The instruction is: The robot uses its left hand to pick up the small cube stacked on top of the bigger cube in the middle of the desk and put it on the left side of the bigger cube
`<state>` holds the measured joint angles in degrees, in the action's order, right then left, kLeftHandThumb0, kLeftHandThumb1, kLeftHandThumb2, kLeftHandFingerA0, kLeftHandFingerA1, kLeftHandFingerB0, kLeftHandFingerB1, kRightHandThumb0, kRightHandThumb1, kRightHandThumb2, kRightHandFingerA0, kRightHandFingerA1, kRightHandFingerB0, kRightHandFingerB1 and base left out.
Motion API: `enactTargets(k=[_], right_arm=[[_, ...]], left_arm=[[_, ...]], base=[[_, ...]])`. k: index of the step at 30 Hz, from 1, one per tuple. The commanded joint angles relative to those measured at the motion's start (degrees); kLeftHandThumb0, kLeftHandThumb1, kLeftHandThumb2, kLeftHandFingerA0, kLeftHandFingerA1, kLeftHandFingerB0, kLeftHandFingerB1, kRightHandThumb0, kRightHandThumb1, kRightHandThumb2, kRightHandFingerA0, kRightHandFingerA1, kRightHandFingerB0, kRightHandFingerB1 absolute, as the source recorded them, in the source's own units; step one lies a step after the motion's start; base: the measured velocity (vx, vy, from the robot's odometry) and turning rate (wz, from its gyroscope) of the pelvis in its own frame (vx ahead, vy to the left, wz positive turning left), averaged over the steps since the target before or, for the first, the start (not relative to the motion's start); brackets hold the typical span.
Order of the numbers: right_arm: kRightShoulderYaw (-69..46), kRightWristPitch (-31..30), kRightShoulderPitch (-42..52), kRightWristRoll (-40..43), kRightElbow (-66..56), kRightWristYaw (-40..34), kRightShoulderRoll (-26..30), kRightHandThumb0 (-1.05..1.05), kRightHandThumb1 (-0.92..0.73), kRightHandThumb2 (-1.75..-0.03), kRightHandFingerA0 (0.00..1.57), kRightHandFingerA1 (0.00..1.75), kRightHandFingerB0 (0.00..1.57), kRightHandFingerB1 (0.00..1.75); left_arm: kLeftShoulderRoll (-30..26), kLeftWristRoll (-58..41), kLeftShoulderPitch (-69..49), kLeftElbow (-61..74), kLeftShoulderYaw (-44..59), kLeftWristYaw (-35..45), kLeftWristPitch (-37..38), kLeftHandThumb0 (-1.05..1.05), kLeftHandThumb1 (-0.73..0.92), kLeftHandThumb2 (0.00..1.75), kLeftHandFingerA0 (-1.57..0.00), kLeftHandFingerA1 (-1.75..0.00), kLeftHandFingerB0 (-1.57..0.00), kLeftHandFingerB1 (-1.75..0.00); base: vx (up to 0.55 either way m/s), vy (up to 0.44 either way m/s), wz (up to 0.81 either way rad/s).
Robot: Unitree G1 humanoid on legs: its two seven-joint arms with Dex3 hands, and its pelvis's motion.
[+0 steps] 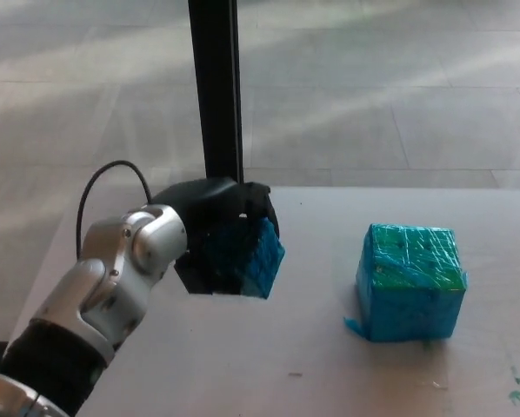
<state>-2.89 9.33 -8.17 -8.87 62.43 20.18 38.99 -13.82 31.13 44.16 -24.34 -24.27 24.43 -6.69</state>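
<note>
Two cubes on the desk (269, 365): big cube (408, 282) sits right of centre, nothing on top. Left hand (216, 239) is clamped on the small cube (253, 258), low over the desk, left of the big cube and well apart from it. Can't tell if the small cube touches the surface. Black post (216, 87) behind the hand.

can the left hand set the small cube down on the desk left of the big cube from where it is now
Probably yes. The left hand holds the small cube low over bare desk, well apart from the big cube, and nothing lies beneath it.
</note>
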Motion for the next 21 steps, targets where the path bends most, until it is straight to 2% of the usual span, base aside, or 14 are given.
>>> enactTargets(k=[1,3,5,6,7,10,12,13,15,16,17,19,20,21], right_arm=[[-0.78,0.36,-0.89,0.74,-0.1,-0.82,1.27,-0.7,-0.46,-0.74,0.76,0.96,0.62,0.77],[-0.77,0.25,-1.24,0.74,0.24,-0.85,1.22,-0.7,-0.46,-0.74,0.8,0.96,0.62,0.76],[-0.94,0.24,-1.4,1.13,0.0,0.21,1.35,-0.69,-0.46,-0.75,0.75,0.96,0.59,0.76],[-0.57,0.6,-1.44,0.57,-0.11,-0.5,1.38,-0.71,-0.35,-0.92,0.79,0.93,0.6,0.77],[-0.63,0.13,-1.58,0.66,-0.44,-0.43,1.39,-0.7,-0.46,-0.74,0.76,0.94,0.61,0.75],[-0.8,0.18,-1.61,0.88,-0.35,-0.22,1.38,-0.71,-0.46,-0.74,0.76,0.95,0.61,0.76],[-0.67,0.75,-1.57,0.72,-0.12,-0.24,1.45,-0.71,-0.47,-0.74,0.77,0.94,0.6,0.76],[-0.66,0.86,-1.51,0.65,-0.09,-0.45,1.42,-0.72,-0.46,-0.75,0.78,0.95,0.61,0.77],[-0.64,0.85,-1.68,0.58,0.37,-0.77,1.29,-0.74,-0.46,-0.74,0.78,0.97,0.62,0.78],[-0.7,0.81,-1.51,0.7,0.05,-0.6,1.36,-0.74,-0.46,-0.74,0.77,0.97,0.62,0.78],[-0.79,1.04,-1.42,0.81,0.02,-0.57,1.33,-0.72,-0.36,-1.0,0.79,0.94,0.6,0.77],[-0.81,1.12,-1.4,0.84,0.07,-0.64,1.24,-0.72,-0.36,-1.0,0.79,0.94,0.6,0.77],[-0.71,1.1,-1.43,0.7,0.15,-0.78,1.25,-0.72,-0.47,-0.73,0.77,0.95,0.64,0.76],[-0.67,0.9,-1.52,0.64,0.25,-0.9,1.21,-0.71,-0.47,-0.73,0.78,0.94,0.64,0.75]], left_arm=[[-0.59,0.52,-2.26,1.48,-1.39,1.28,-0.79,-0.19,0.51,1.07,-0.8,-1.75,-0.75,-1.56],[0.11,1.27,-2.89,1.65,-2.32,0.87,-1.63,-0.17,0.5,1.09,-0.82,-1.75,-0.76,-1.55],[0.45,1.48,-3.15,1.56,-2.73,0.18,-1.47,-0.18,0.5,1.11,-0.83,-1.75,-0.77,-1.54],[0.67,1.41,-3.11,1.27,-2.82,-0.13,-1.43,-0.19,0.49,1.13,-0.84,-1.75,-0.78,-1.55],[1.06,1.56,-2.94,0.83,-3.07,-0.46,-1.44,-0.18,0.5,1.11,-0.84,-1.75,-0.78,-1.53],[1.22,2.74,-2.12,0.36,-4.09,-0.47,-1.68,-0.13,0.54,1.09,-0.92,-1.7,-0.84,-1.44],[0.86,4.62,-1.27,-0.05,-5.63,-0.55,-1.85,-0.17,0.55,1.06,-0.84,-1.66,-0.83,-1.3],[0.07,7.14,-0.38,0.16,-7.63,0.28,-2.07,-0.19,0.58,0.94,-0.78,-1.53,-0.81,-0.99],[-1.78,11.7,1.19,0.44,-11.63,1.55,-2.06,-0.19,0.66,0.74,-0.73,-1.22,-0.77,-0.74],[-2.33,13.18,1.83,0.52,-13.04,2.27,-2.42,-0.19,0.67,0.68,-0.74,-1.24,-0.76,-0.71],[-2.9,15.34,2.92,0.28,-15.15,3.94,-2.95,-0.21,0.68,0.65,-0.67,-1.28,-0.68,-0.67],[-3.24,15.9,3.44,0.21,-16.25,4.52,-3.36,-0.21,0.68,0.65,-0.67,-1.28,-0.68,-0.67],[-3.66,16.77,3.79,0.17,-17.24,4.77,-3.14,-0.23,0.67,0.63,-0.66,-1.32,-0.63,-0.7],[-4.35,19.1,4.49,0.22,-19.23,5.95,-3.3,-0.23,0.55,0.6,-0.71,-1.34,-0.52,-0.59]], base=[[0.0,0.0,0.0],[0.0,0.0,0.0],[0.0,0.0,0.0],[0.0,0.0,0.0],[0.0,0.0,0.0],[0.0,0.0,0.0],[0.0,0.0,0.0],[0.0,0.0,0.0],[0.0,0.0,0.0],[0.0,0.0,0.0],[0.0,0.0,0.0],[0.0,0.0,0.0],[0.0,0.0,0.0],[0.0,0.0,0.0]])
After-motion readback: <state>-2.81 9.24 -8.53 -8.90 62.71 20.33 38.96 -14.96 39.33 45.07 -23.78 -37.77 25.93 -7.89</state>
